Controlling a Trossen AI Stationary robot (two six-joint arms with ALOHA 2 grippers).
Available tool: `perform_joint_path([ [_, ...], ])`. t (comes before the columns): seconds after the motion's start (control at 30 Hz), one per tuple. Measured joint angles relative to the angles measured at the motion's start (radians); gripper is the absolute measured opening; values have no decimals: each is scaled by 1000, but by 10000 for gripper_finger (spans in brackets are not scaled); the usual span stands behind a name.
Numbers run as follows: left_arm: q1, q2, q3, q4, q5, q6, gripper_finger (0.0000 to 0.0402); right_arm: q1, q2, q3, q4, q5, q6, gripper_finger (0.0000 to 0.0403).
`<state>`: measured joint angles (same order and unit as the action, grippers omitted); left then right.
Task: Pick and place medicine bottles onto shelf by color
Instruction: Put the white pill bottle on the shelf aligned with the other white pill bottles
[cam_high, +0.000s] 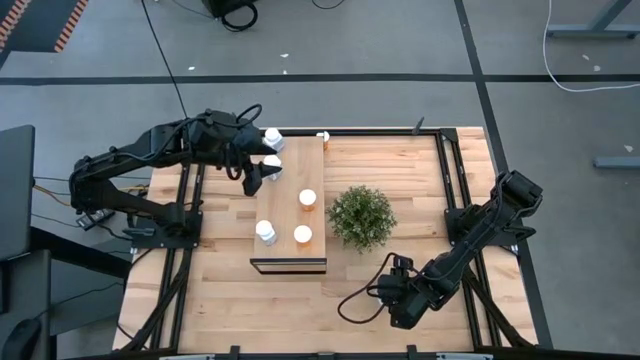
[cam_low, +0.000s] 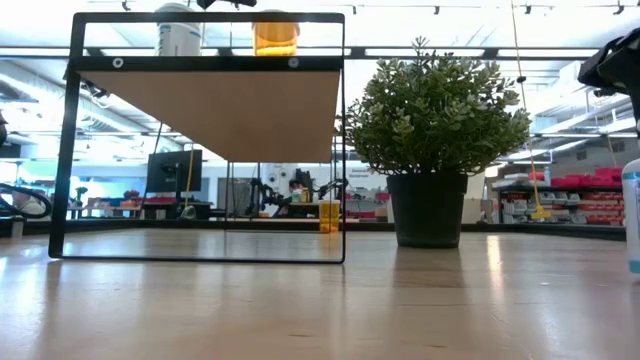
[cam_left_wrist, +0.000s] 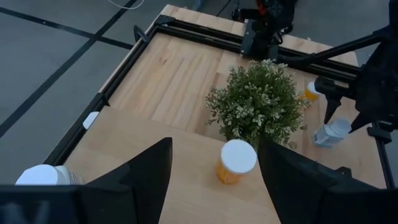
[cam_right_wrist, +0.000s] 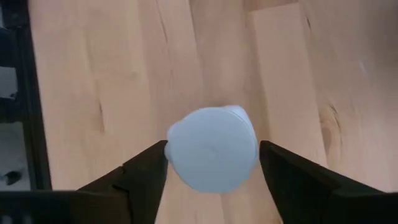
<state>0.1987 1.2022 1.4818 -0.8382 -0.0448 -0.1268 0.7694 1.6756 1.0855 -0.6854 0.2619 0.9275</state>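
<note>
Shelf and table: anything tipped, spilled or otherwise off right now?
Nothing stands out. The bottles on the shelf stand upright, caps on: three white, two orange. The plant is upright. The right gripper straddles an upright white bottle on the table.

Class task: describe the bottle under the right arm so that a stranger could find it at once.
Start at the potted plant in the middle of the table, then look toward the near edge, beside the right arm. There a bottle stands on the bare wood, between the right gripper's open fingers. It is white-bodied and, unlike the shelf bottles, sits on the table.
</note>
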Motion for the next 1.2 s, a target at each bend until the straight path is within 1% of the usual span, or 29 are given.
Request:
perform_joint_path([
  [0.2, 0, 0, 0, -7, 0, 0, 238, -3, 0, 0, 36, 4, -10, 207],
  [0.3, 0, 0, 0, -8, 0, 4, 238, -2, 0, 14, 26, 2, -16, 187],
  [0.37, 0, 0, 0, -11, 0, 5, 237, -2, 0, 37, 20, 2, -39, 186],
  [0.47, 0, 0, 0, -17, 0, 6, 234, -14, 0, 109, -50, 3, -68, 189],
  [0.63, 0, 0, 0, -16, 0, 7, 233, -70, 0, 319, -213, 13, -144, 196],
  [0.77, 0, 0, 0, -16, 0, 7, 234, -146, 0, 512, -308, 40, -211, 196],
  [0.93, 0, 0, 0, -16, 0, 35, 232, -292, 0, 710, -387, 45, -335, 196],
  [1.07, 1, 0, 0, -25, -5, 67, 233, -421, -1, 819, -342, 47, -486, 197],
  [1.2, 1, -1, 0, -49, -29, 77, 235, -516, -2, 838, -216, 33, -629, 197],
])
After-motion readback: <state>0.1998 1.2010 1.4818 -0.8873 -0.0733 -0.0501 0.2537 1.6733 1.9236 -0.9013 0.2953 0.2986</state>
